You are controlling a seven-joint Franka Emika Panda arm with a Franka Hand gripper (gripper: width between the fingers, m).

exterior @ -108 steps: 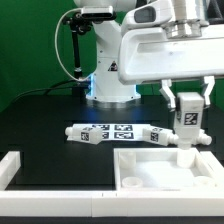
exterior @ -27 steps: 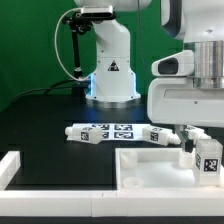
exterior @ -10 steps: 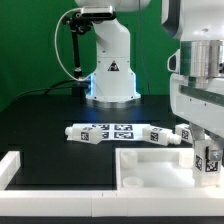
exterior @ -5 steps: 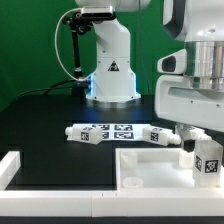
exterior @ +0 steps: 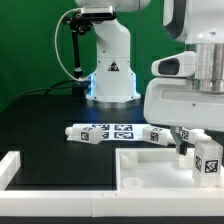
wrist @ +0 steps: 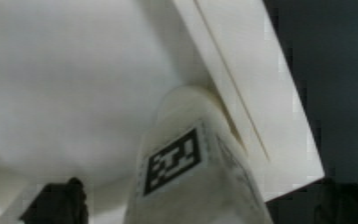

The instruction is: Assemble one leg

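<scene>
My gripper is open around a leg, a chunky white peg with a square tag. The leg stands upright at the corner of the large white panel on the exterior view's right. In the wrist view the leg stands between my two dark fingertips, with the panel behind it. Three more legs lie in a row on the black table behind the panel.
White border rails run along the exterior view's left and front edge. The arm's white base stands at the back. The panel has round holes, one near its front left corner.
Over the last second my hand has turned about its vertical axis while the leg stays at the panel's corner. About eleven seconds ago the leg was held higher above the panel.
</scene>
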